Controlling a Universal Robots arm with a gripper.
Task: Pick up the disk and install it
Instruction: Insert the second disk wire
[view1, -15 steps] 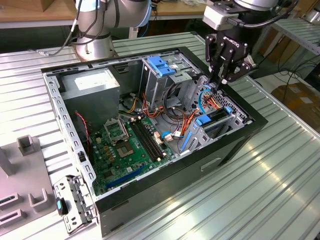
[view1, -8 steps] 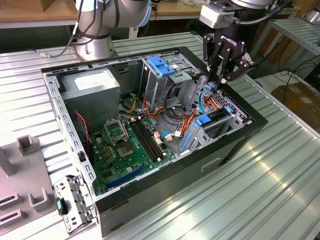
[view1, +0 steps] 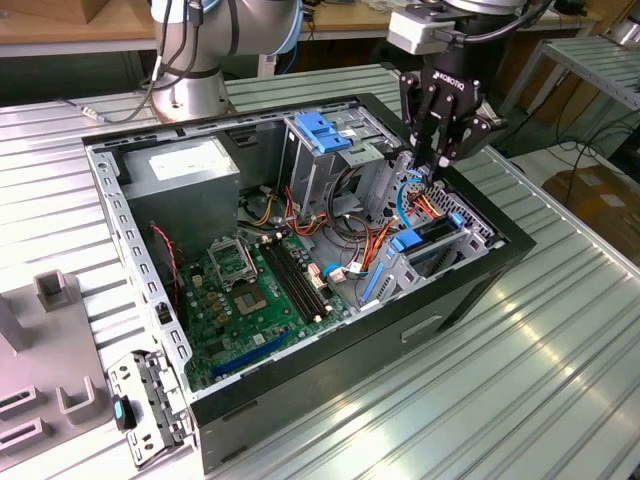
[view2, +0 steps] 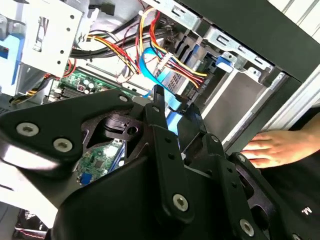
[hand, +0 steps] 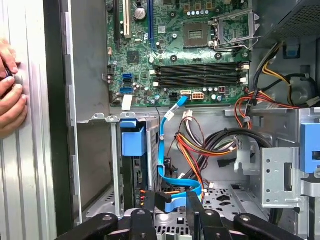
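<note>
The disk (view1: 432, 243) sits on edge in the drive bay at the exterior view's right side of the open computer case (view1: 150, 290), its blue carrier tabs showing at both ends. In the first wrist view the disk's (hand: 134, 175) blue tab stands above its dark edge. My gripper (view1: 437, 160) hangs just above and behind the bay, fingers pointing down. In both wrist views the two fingertips (hand: 150, 202) (view2: 158, 100) stand close together with a flat blue data cable (hand: 175, 200) (view2: 170, 107) between them.
A tall metal cage with a blue handle (view1: 325, 130) stands beside the gripper. Bundles of red, yellow and orange wires (hand: 210, 145) crowd the space near the bay. The motherboard (view1: 250, 290) lies on the case floor. A person's hand (hand: 10, 95) (view2: 280, 145) rests on the table outside the case wall.
</note>
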